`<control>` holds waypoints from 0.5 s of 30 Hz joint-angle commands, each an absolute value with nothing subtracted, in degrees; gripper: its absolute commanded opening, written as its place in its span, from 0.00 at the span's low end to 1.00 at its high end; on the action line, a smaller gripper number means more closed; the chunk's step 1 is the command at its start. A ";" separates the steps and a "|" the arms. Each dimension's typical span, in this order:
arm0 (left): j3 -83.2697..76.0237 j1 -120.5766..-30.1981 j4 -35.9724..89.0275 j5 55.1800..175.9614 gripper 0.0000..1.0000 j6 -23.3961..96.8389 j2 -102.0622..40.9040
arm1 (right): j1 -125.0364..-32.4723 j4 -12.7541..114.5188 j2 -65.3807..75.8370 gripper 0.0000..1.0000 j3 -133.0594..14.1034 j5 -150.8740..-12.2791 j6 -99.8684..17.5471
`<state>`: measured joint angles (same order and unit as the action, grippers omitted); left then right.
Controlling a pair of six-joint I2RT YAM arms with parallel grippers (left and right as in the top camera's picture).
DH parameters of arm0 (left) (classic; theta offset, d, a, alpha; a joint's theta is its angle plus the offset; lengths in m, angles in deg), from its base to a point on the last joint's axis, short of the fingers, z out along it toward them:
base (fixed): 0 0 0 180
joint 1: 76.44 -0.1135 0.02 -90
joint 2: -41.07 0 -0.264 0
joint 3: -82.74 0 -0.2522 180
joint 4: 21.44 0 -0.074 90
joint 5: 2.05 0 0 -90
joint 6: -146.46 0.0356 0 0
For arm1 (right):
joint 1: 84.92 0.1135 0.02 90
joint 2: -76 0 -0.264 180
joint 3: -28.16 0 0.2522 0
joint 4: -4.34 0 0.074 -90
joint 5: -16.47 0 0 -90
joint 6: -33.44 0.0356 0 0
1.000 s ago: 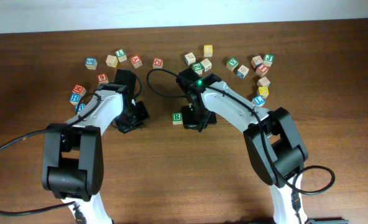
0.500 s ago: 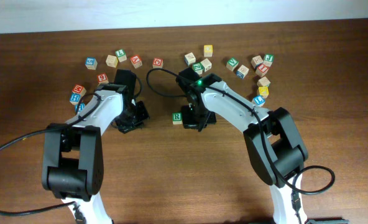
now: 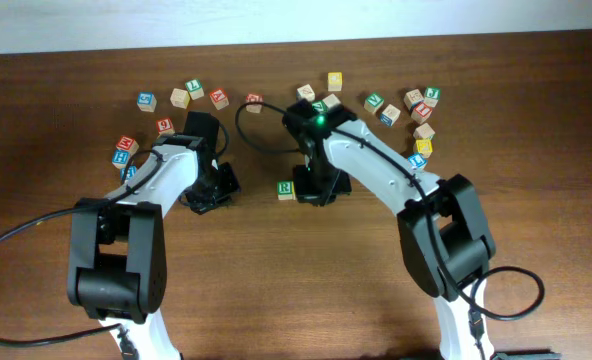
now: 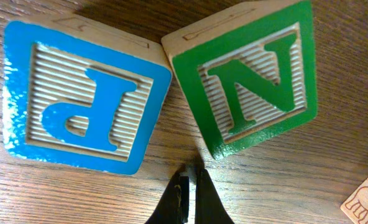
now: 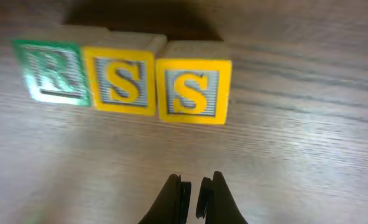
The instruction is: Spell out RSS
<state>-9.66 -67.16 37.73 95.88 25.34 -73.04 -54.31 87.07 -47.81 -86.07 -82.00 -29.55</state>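
R cube [image 5: 50, 71]: landmark. Green-bordered white face up, flat on the table [image 5: 296, 162], left end of a row in the right wrist view. Overhead shows it just beside the right arm.
first S cube [image 5: 123, 82]: yellow face, touching the R cube's right side.
second S cube [image 5: 193, 90]: yellow, one place further from the R cube, touching the first S cube and sitting slightly lower in the picture. Row reads R S S.
right gripper [image 5: 195, 182]: on the near side of the row, off the R cube and touching no cube. Fingers drawn together with only a thin slit between them, nothing held.
left gripper [image 4: 191, 175]: well apart from the R cube, to its left in the overhead view. Fingers together, empty.
P cube [image 4: 84, 106]: blue, by the left gripper's tips, so well apart from the R cube.
N cube [image 4: 249, 81]: green, tilted, corner touching the P cube.
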 commanded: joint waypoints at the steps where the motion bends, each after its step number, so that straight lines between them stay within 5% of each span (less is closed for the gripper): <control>1: -9.96 -67.22 37.84 97.41 0.00 27.60 -73.25 | -57.98 90.19 -47.76 0.04 -90.35 -81.87 -31.15; 15: -10.51 -59.16 29.93 99.33 0.00 29.02 -76.05 | -65.52 76.38 -48.18 0.04 -76.91 -89.65 -33.60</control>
<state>-9.90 -60.38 30.78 98.54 28.19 -73.41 -66.37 78.08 -47.94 -78.88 -87.01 -33.18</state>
